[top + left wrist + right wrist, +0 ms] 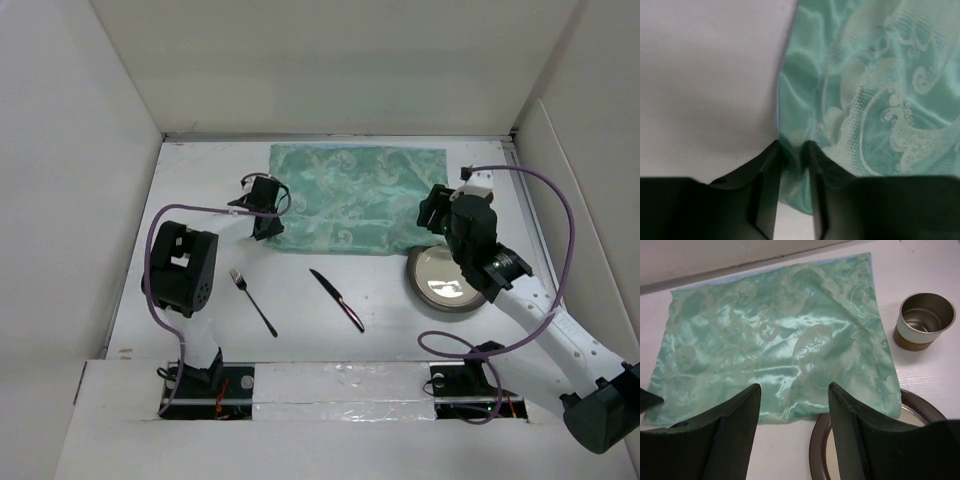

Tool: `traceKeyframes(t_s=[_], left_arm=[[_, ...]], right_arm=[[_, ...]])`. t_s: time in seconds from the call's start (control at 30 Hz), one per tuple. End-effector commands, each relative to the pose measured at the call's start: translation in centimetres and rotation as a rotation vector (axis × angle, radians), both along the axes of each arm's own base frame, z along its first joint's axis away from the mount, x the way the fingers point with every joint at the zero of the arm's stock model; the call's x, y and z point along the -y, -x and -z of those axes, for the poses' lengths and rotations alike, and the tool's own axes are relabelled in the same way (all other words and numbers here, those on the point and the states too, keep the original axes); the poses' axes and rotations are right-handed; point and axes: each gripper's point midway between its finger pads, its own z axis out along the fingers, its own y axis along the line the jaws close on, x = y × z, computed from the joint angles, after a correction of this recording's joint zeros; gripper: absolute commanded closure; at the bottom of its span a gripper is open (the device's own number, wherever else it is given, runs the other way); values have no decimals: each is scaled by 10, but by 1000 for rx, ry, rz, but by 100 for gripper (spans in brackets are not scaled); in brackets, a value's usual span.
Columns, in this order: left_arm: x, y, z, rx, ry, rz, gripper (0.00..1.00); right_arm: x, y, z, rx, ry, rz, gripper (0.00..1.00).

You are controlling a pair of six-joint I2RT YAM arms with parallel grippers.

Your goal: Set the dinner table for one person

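Dinner table: white top with white upright panels at its edges, lying under everything else.

Green patterned placemat lies flat toward the far side, about centred.

Left gripper is at the placemat's left edge, near its near-left corner. In the wrist view its fingers are drawn close together with a fold of the cloth edge in the narrow gap, so it is pinching the placemat. The cloth runs up and to the right, with bare table on the left.

Right gripper: jaws spread wide, nothing between them, touching nothing. It hangs over the placemat's near-right edge and the rim of the plate.

A metal cup stands upright just right of the placemat, beyond the plate.

A fork and a knife lie apart on the table, nearer than the placemat.
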Motion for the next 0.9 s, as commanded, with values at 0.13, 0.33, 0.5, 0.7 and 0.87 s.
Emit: traceKeyframes(t_s=[0.13, 0.33, 0.5, 0.7, 0.87], left_arm=[[-28, -21, 10, -62, -15, -36, 100], [-81, -42, -24, 34, 43, -178, 100], [-112, -43, -36, 58, 62, -253, 100], [-117, -45, -50, 114, 86, -296, 100], [-110, -55, -53, 143, 136, -297, 100]], right_arm=[[-9, -6, -15, 59, -16, -20, 39], [-14, -32, 21, -48, 3, -46, 36], [-17, -60, 59, -164, -4, -72, 33], [-24, -106, 109, -352, -23, -104, 31], [-1, -143, 156, -496, -80, -47, 32]])
